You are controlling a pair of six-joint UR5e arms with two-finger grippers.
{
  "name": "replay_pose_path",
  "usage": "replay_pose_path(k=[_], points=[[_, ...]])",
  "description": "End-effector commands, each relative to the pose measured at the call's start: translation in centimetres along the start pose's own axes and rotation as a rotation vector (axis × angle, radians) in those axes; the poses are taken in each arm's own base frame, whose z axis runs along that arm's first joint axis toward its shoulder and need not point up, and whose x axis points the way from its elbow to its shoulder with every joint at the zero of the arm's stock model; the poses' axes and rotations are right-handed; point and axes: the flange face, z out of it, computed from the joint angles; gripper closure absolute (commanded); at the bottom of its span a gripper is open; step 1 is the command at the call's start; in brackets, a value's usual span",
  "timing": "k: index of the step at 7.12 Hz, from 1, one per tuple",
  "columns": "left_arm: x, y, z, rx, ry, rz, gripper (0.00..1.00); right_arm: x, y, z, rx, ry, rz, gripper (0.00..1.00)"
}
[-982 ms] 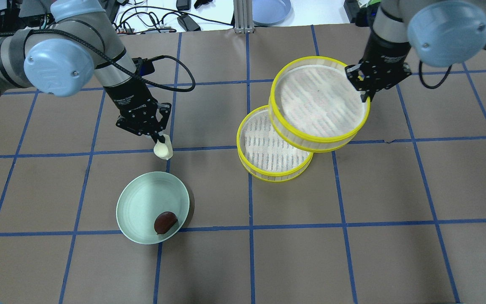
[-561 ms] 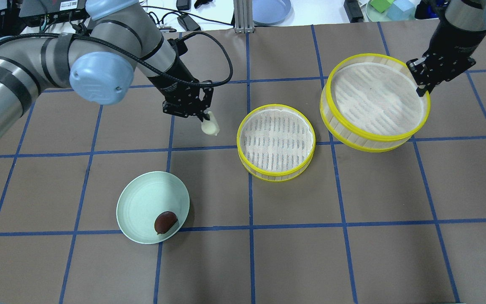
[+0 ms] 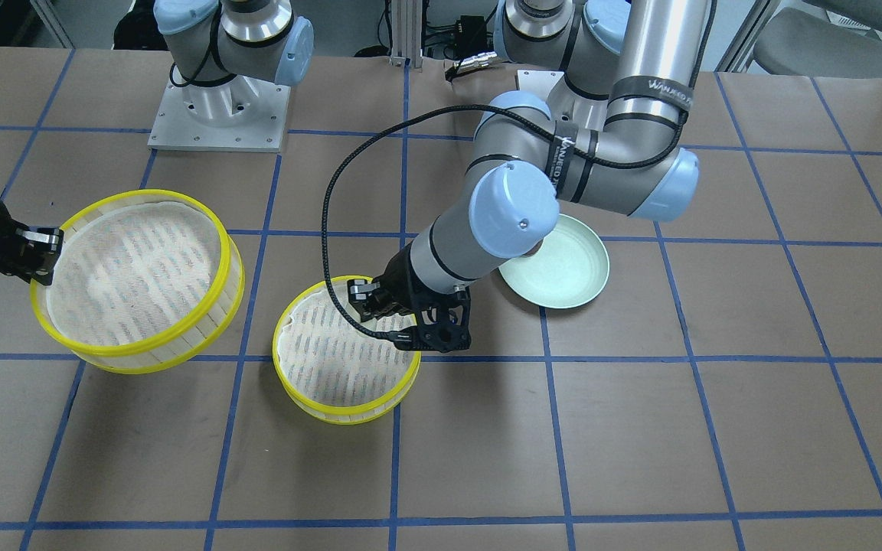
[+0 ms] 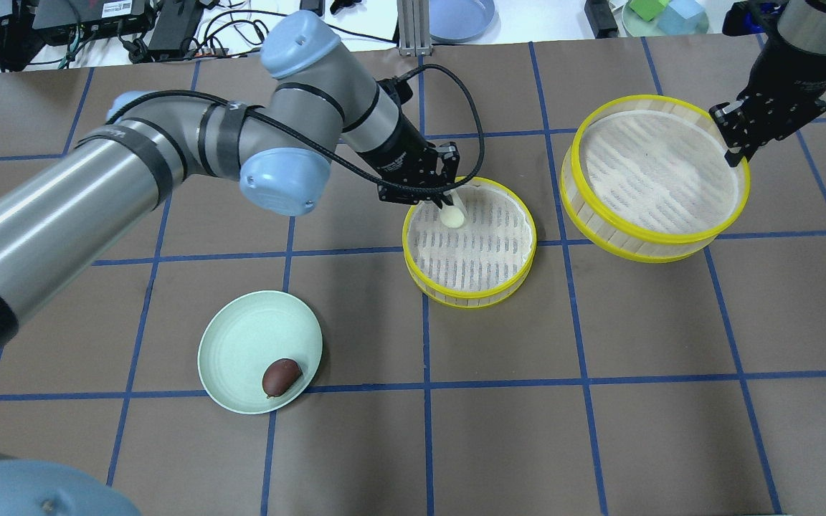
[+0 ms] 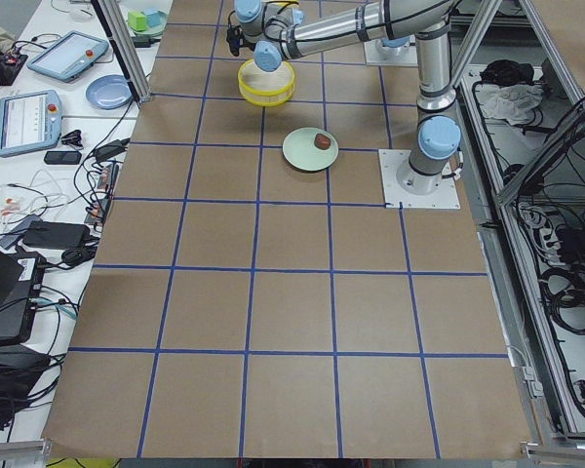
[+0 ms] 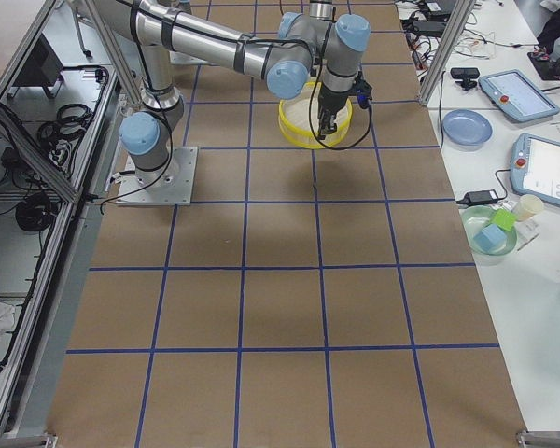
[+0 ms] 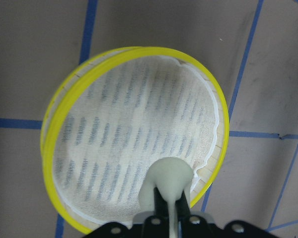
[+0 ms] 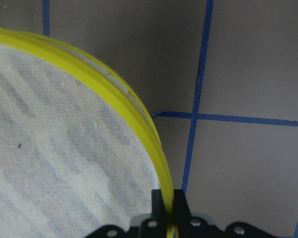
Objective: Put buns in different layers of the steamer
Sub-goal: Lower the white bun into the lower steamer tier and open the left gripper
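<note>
cream bun point(image 4: 452, 216) at the upper-left rim of the lower tier point(image 4: 456, 299)
left gripper point(image 4: 447, 204) pinches the bun just inside the rim; the tier's middle lies down-right. right gripper point(image 4: 732, 154) clamps the upper tier point(image 4: 642, 236) at upper right. brown bun point(image 4: 281, 376) on plate point(image 4: 234, 337).

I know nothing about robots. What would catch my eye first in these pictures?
Two bright yellow-rimmed steamer tiers stand apart: the right pincer grips the side tier by its rim, while the middle tier sits in the centre. Just inside that tier's edge, the left pincer holds a cream bun. A dark bun lies alone on the pale green plate.
</note>
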Motion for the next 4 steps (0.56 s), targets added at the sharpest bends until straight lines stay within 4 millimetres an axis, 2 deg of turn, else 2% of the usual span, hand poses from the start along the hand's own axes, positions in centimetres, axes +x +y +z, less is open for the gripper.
replay_pose_path(k=[1, 2, 4], points=[[1.15, 0.62, 4.14, 0.011, -0.045, -0.007, 0.07, -0.06, 0.02, 0.04, 0.001, -0.007, 0.001, 1.0], [0.99, 0.27, 4.32, 0.049, -0.074, -0.005, 0.0, -0.18, 0.06, 0.03, 0.002, -0.008, 0.003, 1.0], [1.2, 0.09, 3.88, 0.052, -0.076, 0.001, 0.0, -0.56, 0.04, 0.1, 0.0, -0.01, 0.006, 1.0]])
